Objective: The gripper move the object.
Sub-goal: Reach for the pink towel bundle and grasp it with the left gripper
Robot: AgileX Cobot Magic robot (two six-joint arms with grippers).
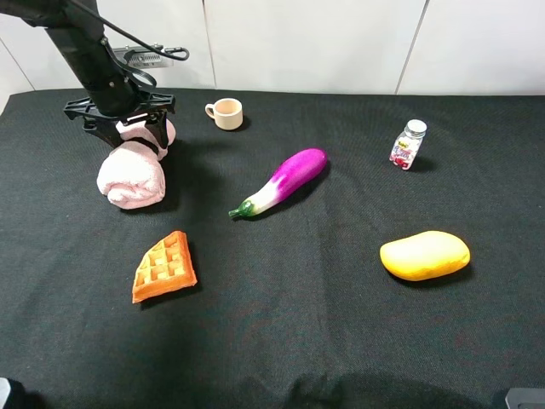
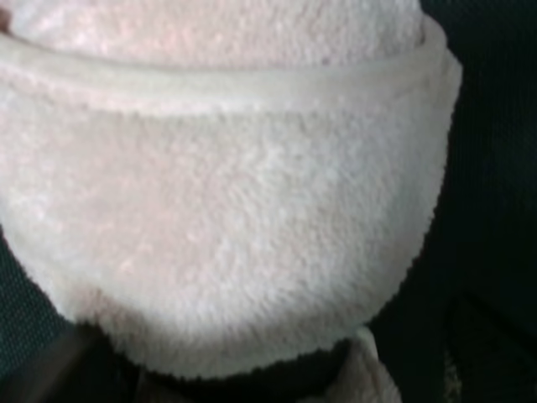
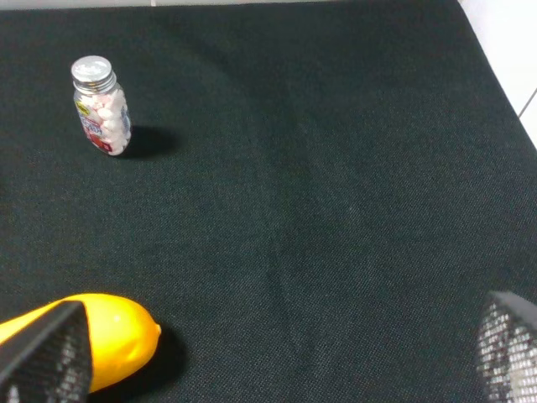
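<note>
The pale-pink rolled towel lies at the back left of the black table. My left gripper comes down on it from above, and its black prongs pinch the towel's middle into two lobes. The larger lobe is toward the front and the smaller one is behind the prongs. In the left wrist view the towel fills nearly the whole picture, so the fingers are mostly hidden. My right gripper is open and empty above the table's right side, with its fingertips spread wide.
A cream cup stands just right of the towel. A purple eggplant lies mid-table and a waffle in front of the towel. A yellow mango and a small bottle are on the right.
</note>
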